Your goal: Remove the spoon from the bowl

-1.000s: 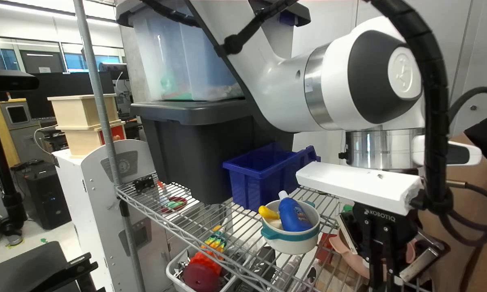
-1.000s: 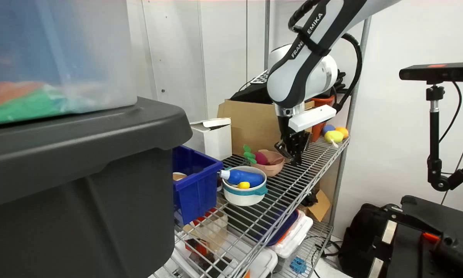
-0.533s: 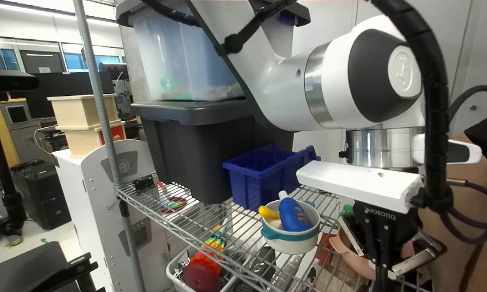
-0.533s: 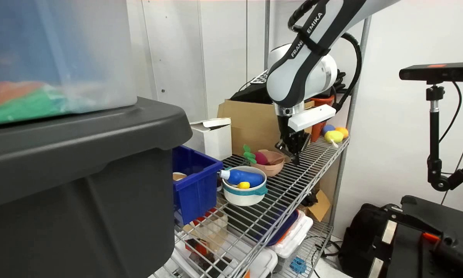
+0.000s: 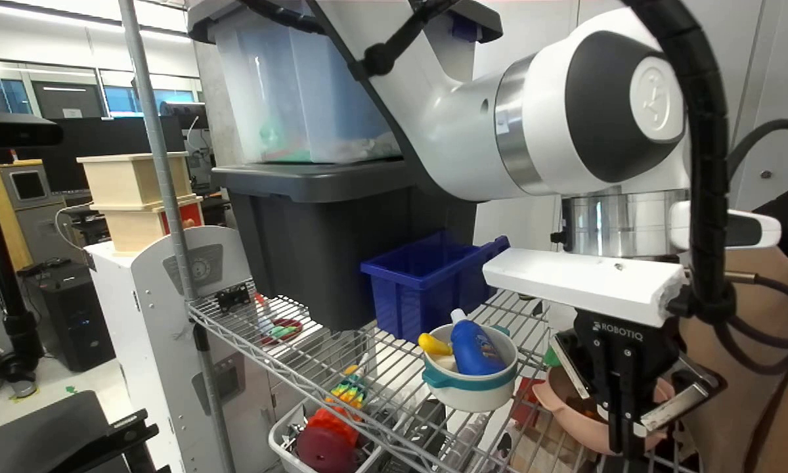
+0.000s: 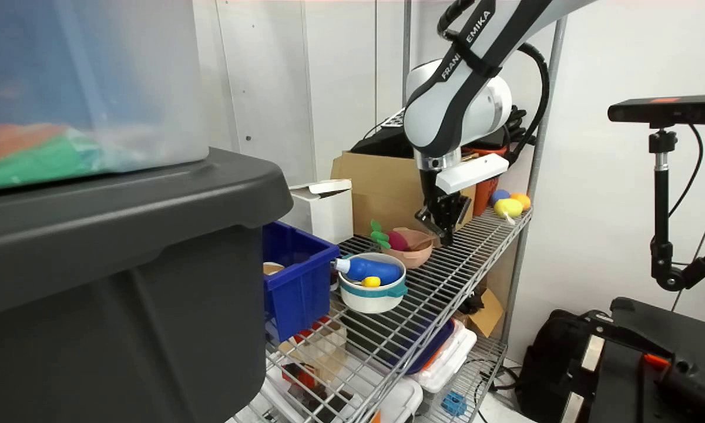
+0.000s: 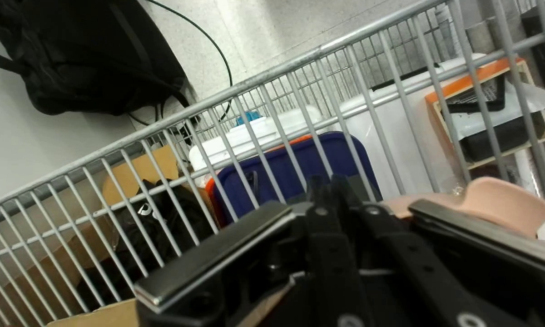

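In both exterior views the peach bowl [image 5: 568, 426] [image 6: 414, 258] stands on the wire shelf, holding a purple toy beet [image 6: 397, 240] with green leaves. A brownish handle, apparently the spoon [image 6: 425, 242], leans on the bowl's rim on the gripper's side. My gripper [image 5: 626, 448] [image 6: 446, 239] points down just beside the bowl, fingertips near rim height. In the wrist view the gripper [image 7: 329, 181] has its fingertips nearly together, and no object shows between them. Part of the bowl [image 7: 504, 206] appears beyond the finger on the right; its inside is hidden there.
Close to the peach bowl is a white and teal bowl [image 5: 469, 394] with a blue bottle [image 5: 476, 351] and a yellow item. A blue bin [image 5: 420, 299] and dark tote [image 5: 315, 243] stand farther along. Behind is a cardboard box [image 6: 382, 182]. The shelf's front rail [image 7: 250, 86] crosses the wrist view.
The fingers have come together, and the arm has risen slightly. The bowl and the brown handle stay where they were.
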Tool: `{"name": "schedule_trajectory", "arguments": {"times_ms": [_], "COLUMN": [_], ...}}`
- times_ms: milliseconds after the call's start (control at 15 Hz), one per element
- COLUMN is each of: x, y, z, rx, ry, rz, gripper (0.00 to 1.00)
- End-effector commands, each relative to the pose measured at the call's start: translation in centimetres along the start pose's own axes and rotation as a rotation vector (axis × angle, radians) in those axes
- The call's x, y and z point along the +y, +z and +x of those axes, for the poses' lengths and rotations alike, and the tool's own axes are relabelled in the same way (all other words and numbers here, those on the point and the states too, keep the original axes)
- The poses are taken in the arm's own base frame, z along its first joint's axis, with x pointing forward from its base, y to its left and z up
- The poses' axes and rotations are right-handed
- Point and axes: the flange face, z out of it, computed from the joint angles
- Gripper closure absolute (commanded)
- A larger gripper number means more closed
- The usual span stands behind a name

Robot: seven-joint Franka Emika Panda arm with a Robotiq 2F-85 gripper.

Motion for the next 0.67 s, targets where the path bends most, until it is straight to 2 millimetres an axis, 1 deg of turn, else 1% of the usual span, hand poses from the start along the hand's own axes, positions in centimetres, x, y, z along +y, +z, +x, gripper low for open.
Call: {"name": "schedule_trajectory", "arguments": {"times_ms": [0, 533, 600], "x": [0.18, 0.32, 0.35], "y": [-1.43, -2.18, -2.33], "z": [0.19, 0.11, 0.13], "rx": [0.004, 0.012, 0.013], "ry": [-0.003, -0.012, -0.012], "rz": [0.018, 0.021, 0.021], "gripper": [0.60, 0.02, 0.00]}}
